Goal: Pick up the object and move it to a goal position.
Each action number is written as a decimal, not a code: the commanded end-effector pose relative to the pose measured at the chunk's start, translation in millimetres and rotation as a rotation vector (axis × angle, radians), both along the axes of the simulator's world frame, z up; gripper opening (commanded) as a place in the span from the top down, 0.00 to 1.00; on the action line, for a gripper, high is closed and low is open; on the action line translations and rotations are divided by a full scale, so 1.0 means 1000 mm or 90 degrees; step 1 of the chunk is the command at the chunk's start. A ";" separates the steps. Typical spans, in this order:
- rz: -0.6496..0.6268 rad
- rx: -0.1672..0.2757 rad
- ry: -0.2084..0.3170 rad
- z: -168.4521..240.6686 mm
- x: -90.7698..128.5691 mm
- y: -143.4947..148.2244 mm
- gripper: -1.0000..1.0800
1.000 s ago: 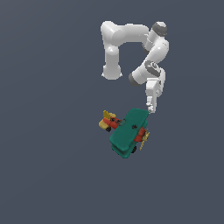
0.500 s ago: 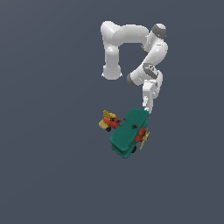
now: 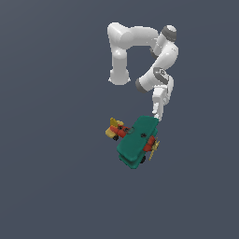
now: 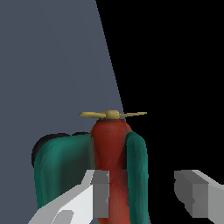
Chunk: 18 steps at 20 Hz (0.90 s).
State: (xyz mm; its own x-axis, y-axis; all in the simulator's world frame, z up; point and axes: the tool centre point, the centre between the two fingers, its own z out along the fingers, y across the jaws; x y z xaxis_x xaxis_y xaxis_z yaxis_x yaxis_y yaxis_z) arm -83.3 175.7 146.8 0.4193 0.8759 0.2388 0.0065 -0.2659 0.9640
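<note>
Hand (image 3: 158,116) sits at the far end of the biplane's (image 3: 136,143) teal wing, fingers (image 4: 97,192) spread wide and gripping nothing. Wrist view: the red body lies between the two fingers (nearer one finger than the other), yellow propeller (image 4: 112,114) beyond. Biplane rests on the grey bench (image 3: 56,177).

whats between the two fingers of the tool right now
In the wrist view, the toy biplane's red body and one edge of its teal wing sit in the gap between the fingers of the open tool; no contact shows.
</note>
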 end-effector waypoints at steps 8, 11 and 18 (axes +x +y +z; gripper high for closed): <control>0.000 -0.001 0.001 -0.002 0.015 -0.007 0.38; 0.000 -0.002 0.001 -0.004 0.025 -0.012 0.38; 0.000 -0.002 0.001 -0.004 0.031 -0.014 1.00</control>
State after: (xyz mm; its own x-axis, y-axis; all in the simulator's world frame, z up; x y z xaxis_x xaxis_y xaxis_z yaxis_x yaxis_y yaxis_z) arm -53.1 163.0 142.7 0.4209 0.8740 0.2427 0.0089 -0.2715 0.9624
